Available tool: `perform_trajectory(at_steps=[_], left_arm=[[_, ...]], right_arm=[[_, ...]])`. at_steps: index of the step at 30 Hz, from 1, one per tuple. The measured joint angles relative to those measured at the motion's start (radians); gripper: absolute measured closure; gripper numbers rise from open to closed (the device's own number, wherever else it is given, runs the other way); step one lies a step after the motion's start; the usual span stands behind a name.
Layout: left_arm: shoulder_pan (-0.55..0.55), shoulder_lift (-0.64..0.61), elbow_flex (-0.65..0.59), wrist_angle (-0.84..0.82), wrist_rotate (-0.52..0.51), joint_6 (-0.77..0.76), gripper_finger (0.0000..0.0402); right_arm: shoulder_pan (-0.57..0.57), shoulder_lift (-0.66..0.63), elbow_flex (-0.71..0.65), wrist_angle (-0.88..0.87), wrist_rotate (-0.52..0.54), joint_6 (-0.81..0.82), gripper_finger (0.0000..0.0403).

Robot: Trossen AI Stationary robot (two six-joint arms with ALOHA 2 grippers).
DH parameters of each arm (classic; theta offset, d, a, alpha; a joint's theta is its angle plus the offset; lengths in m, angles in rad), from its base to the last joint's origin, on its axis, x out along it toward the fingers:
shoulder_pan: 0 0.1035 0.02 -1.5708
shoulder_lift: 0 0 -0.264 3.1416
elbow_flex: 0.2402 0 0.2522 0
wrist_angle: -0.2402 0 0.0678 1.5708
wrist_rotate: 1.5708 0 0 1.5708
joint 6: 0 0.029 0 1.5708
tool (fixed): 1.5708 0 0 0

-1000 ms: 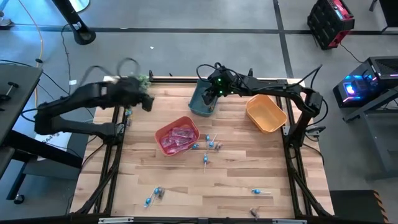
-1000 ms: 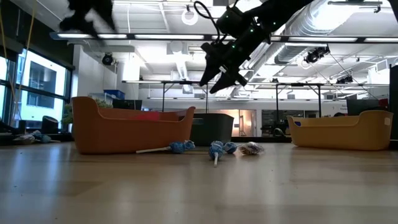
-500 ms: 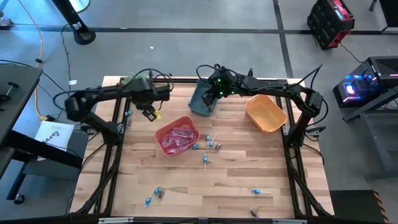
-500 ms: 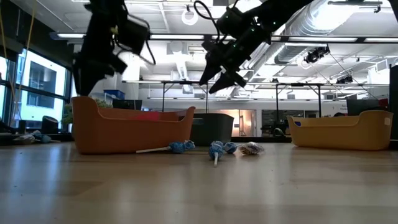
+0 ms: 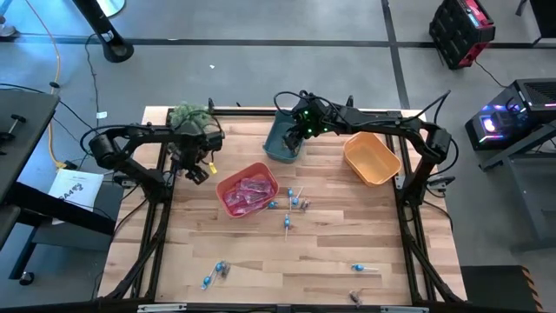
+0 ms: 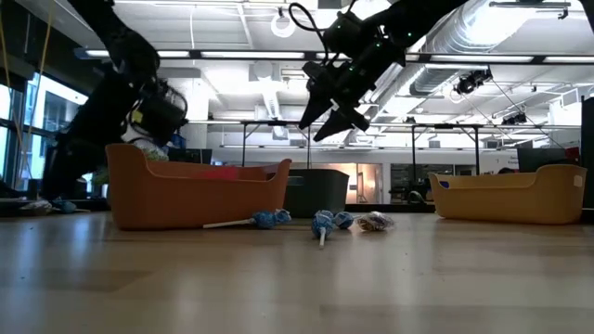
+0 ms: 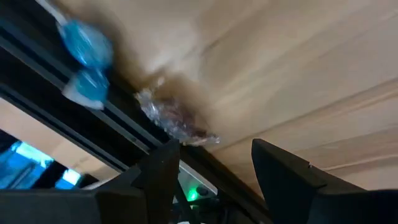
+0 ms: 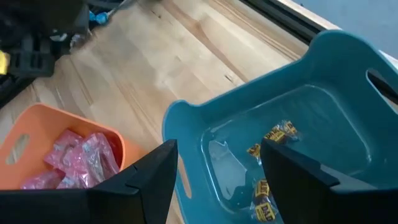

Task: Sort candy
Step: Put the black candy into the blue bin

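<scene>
While the left gripper (image 5: pixel 198 170) hangs low at the left edge of the table, about centre-left in the overhead frame, the piece it faces lies just ahead of its fingertips: a small brownish piece (image 7: pixel 176 118) in crinkled clear wrap, hard against the dark rail at the table's border. In the left wrist view it sits just above the gap between the two dark fingers, its long axis slanting from upper left to lower right, roughly along the rail. A blue-wrapped lollipop (image 7: pixel 87 59) lies beside it, toward the upper left of that frame. The left arm is plainly the nearer one.

The fingers stand apart, moderately wide, with nothing between them and nothing touched; I judge the rail leaves little room for the outer finger.

The right gripper (image 5: pixel 301 128) hovers over the teal bin (image 5: pixel 278 146) in the upper middle of the overhead frame, fingers spread wide and empty, brown pieces already lying in the bin below. Pink packets (image 5: pixel 248 192) fill the red bin (image 5: pixel 228 180); more lollipops are scattered across the lower table.
</scene>
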Motion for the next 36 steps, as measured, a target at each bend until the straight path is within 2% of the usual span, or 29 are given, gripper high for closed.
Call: perform_trajectory(at_steps=[2, 7, 18, 24, 26, 29, 36], left_arm=[[0.013, 0.017, 0.0, -0.007, 0.012, -0.011, 0.0209], [0.047, 0.038, 0.022, 0.019, -0.048, -0.008, 0.0209], [0.19, 0.126, 0.025, 0.019, -0.039, 0.015, 0.0209], [0.195, 0.15, 0.027, 0.032, 0.019, 0.003, 0.0209], [0.187, 0.152, 0.022, 0.079, 0.08, -0.008, 0.0209], [0.175, 0.15, 0.022, 0.067, 0.115, -0.035, 0.0209], [0.145, 0.151, 0.022, 0.074, 0.12, -0.065, 0.0209]], right_arm=[[0.0, 0.0, 0.0, 0.004, 0.0, 0.0, 0.0178], [0.0, 0.0, 0.0, 0.011, 0.001, 0.001, 0.0178], [0.007, 0.0, 0.0, 0.009, 0.005, 0.011, 0.0178], [0.007, 0.0, 0.0, 0.008, 0.006, 0.027, 0.0178], [0.007, 0.0, 0.0, 0.008, 0.006, 0.027, 0.0178], [0.007, 0.0, 0.0, 0.009, 0.006, 0.027, 0.0178], [0.007, 0.0, 0.0, 0.008, 0.022, 0.025, 0.0178]])
